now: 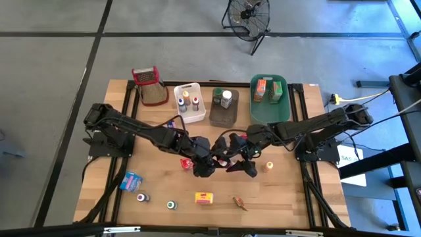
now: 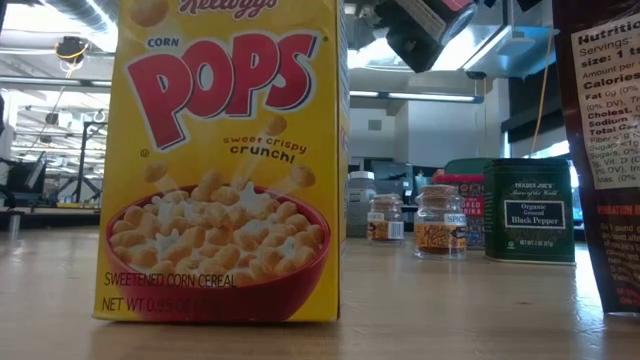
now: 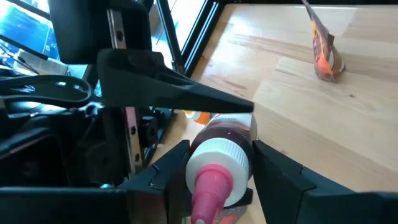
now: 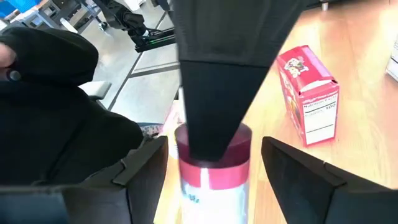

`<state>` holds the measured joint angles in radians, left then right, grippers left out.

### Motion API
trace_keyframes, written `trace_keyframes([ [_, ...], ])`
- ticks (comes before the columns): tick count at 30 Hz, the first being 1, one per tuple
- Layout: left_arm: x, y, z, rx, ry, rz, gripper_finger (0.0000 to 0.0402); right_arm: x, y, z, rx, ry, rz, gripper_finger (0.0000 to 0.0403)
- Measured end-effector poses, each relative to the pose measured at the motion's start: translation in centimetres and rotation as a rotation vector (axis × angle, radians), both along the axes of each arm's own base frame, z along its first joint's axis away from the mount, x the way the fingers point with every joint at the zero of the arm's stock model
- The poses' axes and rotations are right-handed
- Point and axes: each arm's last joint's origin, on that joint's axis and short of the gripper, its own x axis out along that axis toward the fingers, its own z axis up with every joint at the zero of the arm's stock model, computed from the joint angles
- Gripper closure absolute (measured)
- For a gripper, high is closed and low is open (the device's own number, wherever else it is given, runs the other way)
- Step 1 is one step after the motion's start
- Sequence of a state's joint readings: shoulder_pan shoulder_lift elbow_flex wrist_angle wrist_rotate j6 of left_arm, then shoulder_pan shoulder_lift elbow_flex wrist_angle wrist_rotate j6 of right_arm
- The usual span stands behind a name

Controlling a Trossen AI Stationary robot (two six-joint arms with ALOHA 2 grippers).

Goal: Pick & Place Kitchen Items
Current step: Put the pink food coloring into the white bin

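Both hands meet mid-table: left hand (image 1: pixel 209 160) grips bottle (image 3: pixel 219 163), right hand (image 1: pixel 231 158) spread.

Low view, yellow cereal box (image 2: pixel 225 160) as landmark: front reads "CORN POPS", "sweet crispy crunch!", "SWEETENED CORN CEREAL", and "NET WT" with digits too small to read. Partial brand script across its upper edge, cut off.

Well to the right of the cereal box, green tin (image 2: pixel 530 210): "TRADER JOE'S", "Organic Ground Black Pepper".

Between the box and the tin, small jar (image 2: pixel 440 222): label begins "SPIC", rest unclear.

Far right of the box, dark package (image 2: pixel 610 130): "Nutriti…", "Servings", "Calorie…", "Chole…", "Sodium", "Total Ca…".

Print on the small red box (image 4: pixel 309 93) in the right wrist view is mostly unreadable.
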<state>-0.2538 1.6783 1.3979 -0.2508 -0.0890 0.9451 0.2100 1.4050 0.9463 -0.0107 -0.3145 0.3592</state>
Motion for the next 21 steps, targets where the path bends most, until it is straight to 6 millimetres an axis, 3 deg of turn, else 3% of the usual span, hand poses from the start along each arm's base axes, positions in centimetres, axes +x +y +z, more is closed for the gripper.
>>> trace_keyframes([
  [21,-3.7,-1.6,3.2,0.012,-0.034,0.158,0.0254,-2.4,-0.7,1.8,-0.051,0.011,-0.036,0.0141],
])
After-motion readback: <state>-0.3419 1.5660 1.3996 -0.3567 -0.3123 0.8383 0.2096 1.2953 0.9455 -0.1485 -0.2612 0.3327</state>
